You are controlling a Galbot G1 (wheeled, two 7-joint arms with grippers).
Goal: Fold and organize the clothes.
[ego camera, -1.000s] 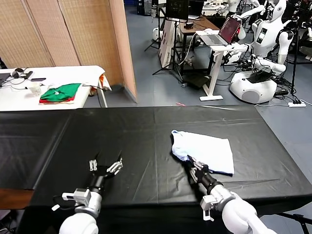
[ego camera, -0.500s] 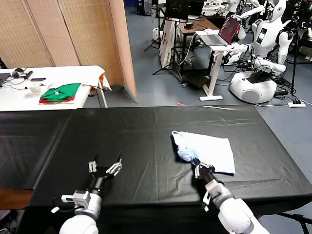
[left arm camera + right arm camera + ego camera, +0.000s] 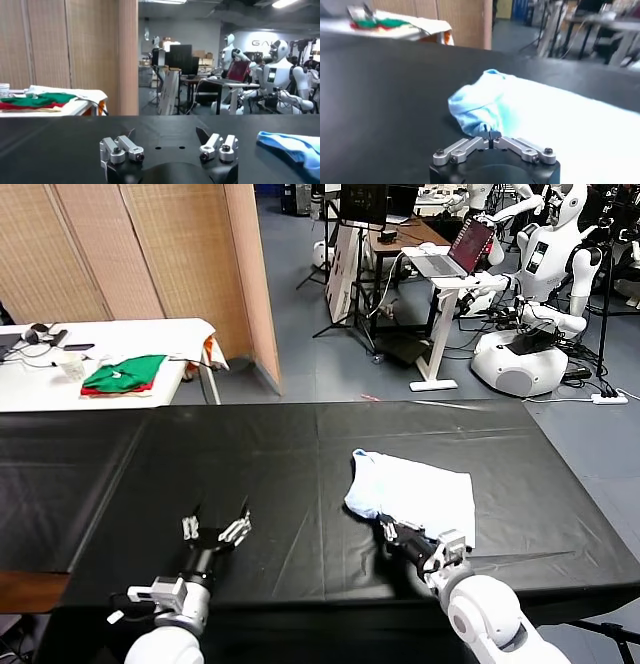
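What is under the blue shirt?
The light-blue T-shirt lies on the black table cover, which shows all around it. The right tool, shut, pinches its near edge. Whatever is beneath the cloth itself stays hidden.

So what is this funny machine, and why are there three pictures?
It's a robot with two arms ending in metal pinchers called grippers. One picture comes from a camera on its head, looking down at a black table. The other two come from cameras on its wrists. On the table lies a light-blue T-shirt. The right gripper is shut, pinching the shirt's near edge. The left gripper waits open over the table, holding nothing. Behind, on a white table, sit green and red folded clothes.
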